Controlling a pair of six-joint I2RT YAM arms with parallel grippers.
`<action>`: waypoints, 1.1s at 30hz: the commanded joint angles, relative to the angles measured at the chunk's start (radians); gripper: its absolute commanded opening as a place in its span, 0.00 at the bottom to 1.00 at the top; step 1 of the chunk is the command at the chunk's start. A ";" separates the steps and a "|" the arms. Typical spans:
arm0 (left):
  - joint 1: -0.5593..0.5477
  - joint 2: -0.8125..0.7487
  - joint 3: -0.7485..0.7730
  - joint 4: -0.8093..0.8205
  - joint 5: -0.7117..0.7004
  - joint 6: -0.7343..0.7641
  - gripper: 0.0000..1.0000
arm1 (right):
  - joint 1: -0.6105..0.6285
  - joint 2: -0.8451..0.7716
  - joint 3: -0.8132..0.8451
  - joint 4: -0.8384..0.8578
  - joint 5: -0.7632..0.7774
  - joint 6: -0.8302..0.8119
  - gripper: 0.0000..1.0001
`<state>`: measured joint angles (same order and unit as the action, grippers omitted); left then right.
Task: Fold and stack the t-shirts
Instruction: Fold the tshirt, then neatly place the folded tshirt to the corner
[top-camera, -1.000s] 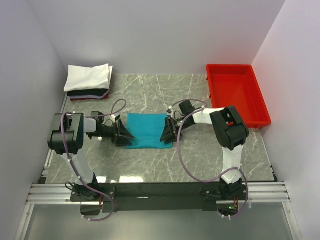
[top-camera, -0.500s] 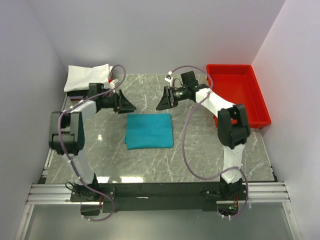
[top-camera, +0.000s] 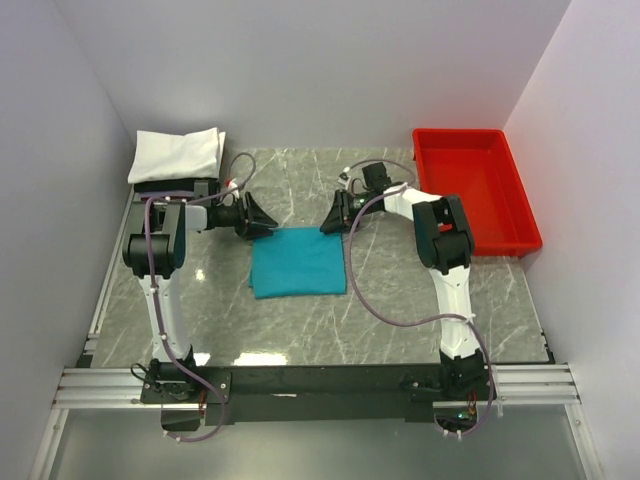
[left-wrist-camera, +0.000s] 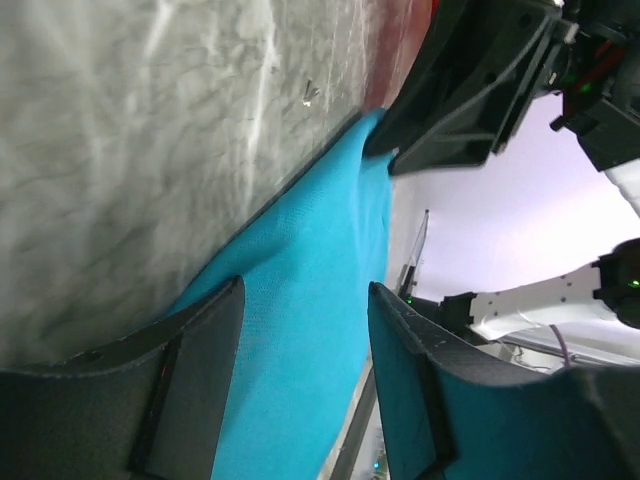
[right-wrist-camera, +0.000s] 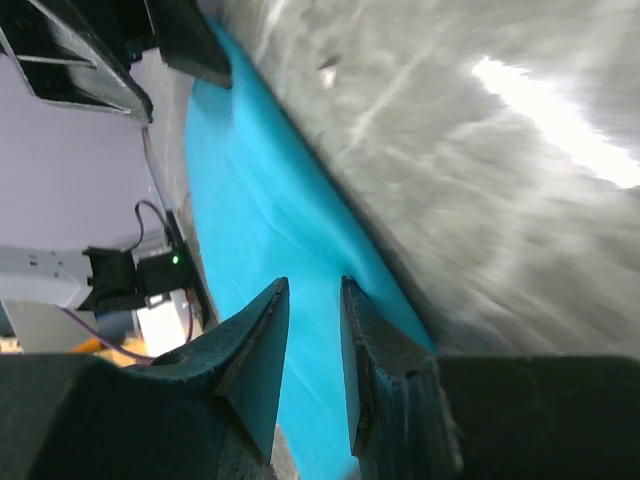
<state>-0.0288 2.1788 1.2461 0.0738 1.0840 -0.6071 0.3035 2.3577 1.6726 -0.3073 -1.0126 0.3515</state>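
A teal-blue t-shirt (top-camera: 298, 262), folded into a rectangle, lies flat at the middle of the table. My left gripper (top-camera: 264, 226) hangs open over its far left corner, with teal cloth (left-wrist-camera: 300, 250) showing beneath the spread fingers (left-wrist-camera: 200, 350). At the far right corner my right gripper (top-camera: 329, 222) is low, its jaws narrowly apart over the teal cloth (right-wrist-camera: 250, 190) with nothing between them. More folded t-shirts form a stack at the back left, a white one (top-camera: 178, 153) on top of dark and red ones (top-camera: 175, 188).
A red plastic tray (top-camera: 460, 132) stands at the back right beside the wall. Grey marble tabletop (top-camera: 400, 300) surrounds the teal shirt. White walls close in on the left, back and right. Cables loop off both arms.
Both grippers left the teal shirt's sides, swung up and back, and have come down at its far corners. The right jaws have narrowed; the left stay wide.
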 joint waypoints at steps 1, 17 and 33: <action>0.050 0.021 0.038 0.018 -0.027 0.021 0.59 | -0.035 -0.031 0.027 0.005 0.060 -0.016 0.34; 0.329 -0.595 -0.155 -0.376 -0.110 0.188 0.77 | 0.176 -0.442 0.052 -0.222 0.442 -0.454 0.54; 0.533 -0.833 -0.381 -0.678 -0.274 0.245 0.82 | 0.784 -0.316 0.030 -0.224 0.933 -0.641 0.54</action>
<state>0.4984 1.3865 0.8745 -0.5671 0.8391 -0.3988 1.0744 2.0068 1.6871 -0.5293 -0.1925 -0.2710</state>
